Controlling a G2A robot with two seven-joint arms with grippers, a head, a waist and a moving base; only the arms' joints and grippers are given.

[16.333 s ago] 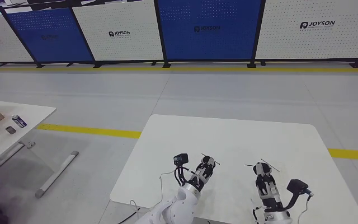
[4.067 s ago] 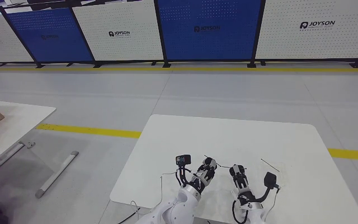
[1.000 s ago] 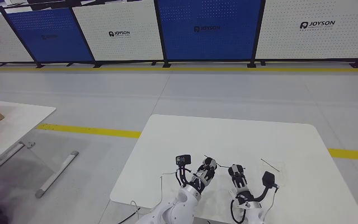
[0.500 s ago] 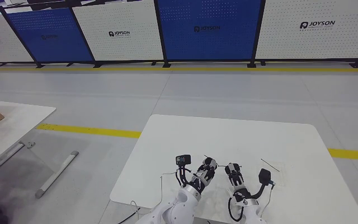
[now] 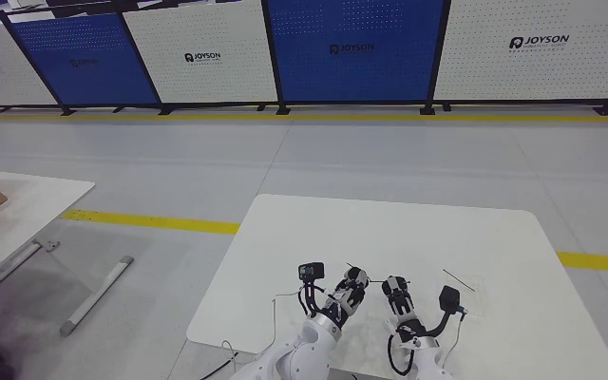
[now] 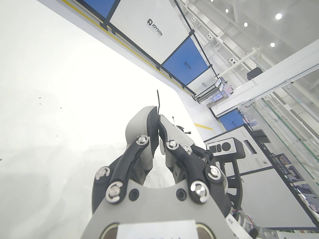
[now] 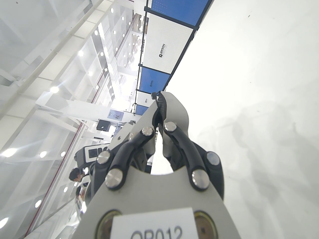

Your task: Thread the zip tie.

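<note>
Zip tie [image 6: 158, 99] is clamped in the closed left claw [image 6: 158, 116], with its thin black strap projecting past the fingertips above the white table [image 5: 399, 228]. The right claw [image 7: 159, 100] is also closed, pinching a small black head [image 7: 153, 95] at its tip; whether this head belongs to the same strap cannot be determined. Compared with sixteen seconds ago, the right claw has travelled from well apart to just beside the left claw. Within the last second it has edged slightly closer, then held. The left claw has not moved. This indicates that the approach is finished and fine alignment of strap tip to head opening is in hand; insertion is not confirmed. A second zip tie [image 5: 458, 278] lies loose on the table, apart from both claws.
</note>
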